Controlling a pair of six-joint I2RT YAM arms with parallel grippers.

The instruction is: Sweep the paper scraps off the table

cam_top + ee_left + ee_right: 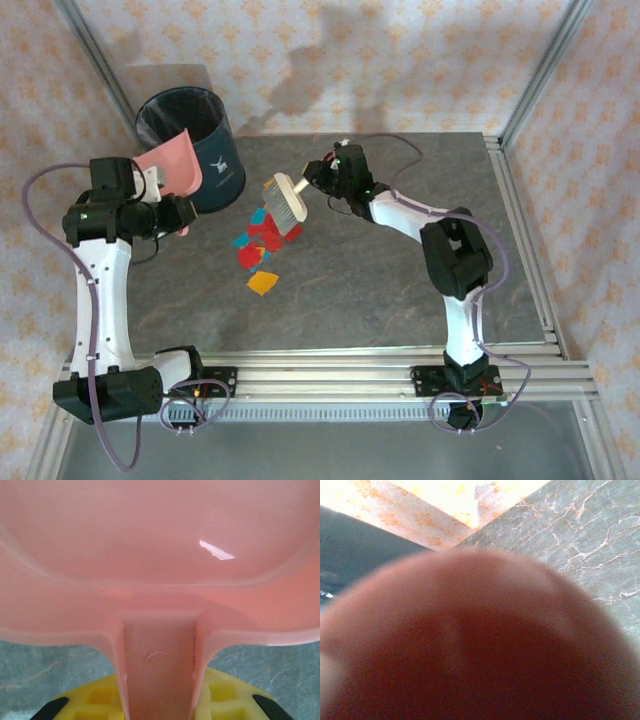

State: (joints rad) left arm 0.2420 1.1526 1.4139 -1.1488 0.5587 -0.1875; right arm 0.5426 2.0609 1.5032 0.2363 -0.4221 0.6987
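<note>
Scraps (262,245): red, blue, yellow cluster on tabletop (400,290), left of centre.
Left pincer (178,212): clamped on pink dustpan (168,165) handle; pan raised, tilted.
Right pincer (318,178): closed on brush (285,198); bristles at cluster's far edge. Wrist view blurred brown, probably brush handle.
Bin (195,140): far left, beside dustpan.

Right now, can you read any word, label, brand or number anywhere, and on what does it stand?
Bin: a small white mark low on its side, too small to read.
Dustpan: a moulded circle on the handle, no letters in it.
No other text can be made out.
</note>
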